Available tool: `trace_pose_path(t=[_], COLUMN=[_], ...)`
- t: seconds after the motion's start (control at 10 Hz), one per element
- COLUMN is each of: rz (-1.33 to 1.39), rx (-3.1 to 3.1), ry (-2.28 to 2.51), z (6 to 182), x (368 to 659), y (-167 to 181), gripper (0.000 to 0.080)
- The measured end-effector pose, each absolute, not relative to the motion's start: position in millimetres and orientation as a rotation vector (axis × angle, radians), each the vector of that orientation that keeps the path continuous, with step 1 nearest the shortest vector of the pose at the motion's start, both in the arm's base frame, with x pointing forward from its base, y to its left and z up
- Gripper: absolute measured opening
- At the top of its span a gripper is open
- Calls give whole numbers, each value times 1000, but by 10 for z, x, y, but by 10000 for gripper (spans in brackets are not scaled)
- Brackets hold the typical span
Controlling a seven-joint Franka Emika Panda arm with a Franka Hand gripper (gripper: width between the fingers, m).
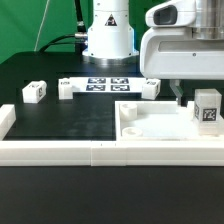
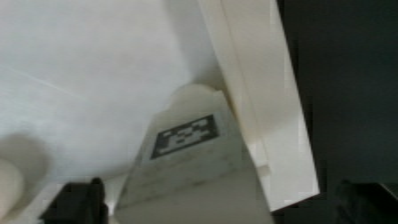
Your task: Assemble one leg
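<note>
A leg (image 1: pixel 207 108), a stubby white block with a black-and-white tag, stands upright on the right corner of the large white panel (image 1: pixel 150 122). My gripper (image 1: pixel 199 98) hangs over it with one dark finger (image 1: pixel 180 97) to the leg's left. In the wrist view the leg (image 2: pixel 187 150) lies between the two dark fingertips (image 2: pixel 80 200), with a gap on each side. The gripper (image 2: pixel 222 208) is open around it. Three more legs lie on the black table: one (image 1: pixel 34 92) at the exterior view's left, one (image 1: pixel 66 88) beside it, one (image 1: pixel 150 85) behind the panel.
The marker board (image 1: pixel 105 83) lies in front of the arm's base. A long white rail (image 1: pixel 100 152) runs along the front edge and turns up at the exterior view's left (image 1: pixel 5 122). The panel's edge (image 2: pixel 267 110) runs beside the leg in the wrist view.
</note>
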State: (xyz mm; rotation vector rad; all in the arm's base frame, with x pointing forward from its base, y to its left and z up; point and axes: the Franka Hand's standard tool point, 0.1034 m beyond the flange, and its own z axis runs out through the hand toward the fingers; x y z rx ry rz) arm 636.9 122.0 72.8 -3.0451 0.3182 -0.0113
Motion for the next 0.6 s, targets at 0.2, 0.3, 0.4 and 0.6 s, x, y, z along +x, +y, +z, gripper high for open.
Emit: trace_pose_path(t=[0.2,0.3,0.4,0.6], rz=[-47,-46,-46,-47], rx=[-3066,-3065,-3065,-3065], ry=[50,58,59,59], z=[719,719,718,719], x=[6389,6387,6387,6388], y=[1186,1187,1185,1184], gripper=[649,649,519,290])
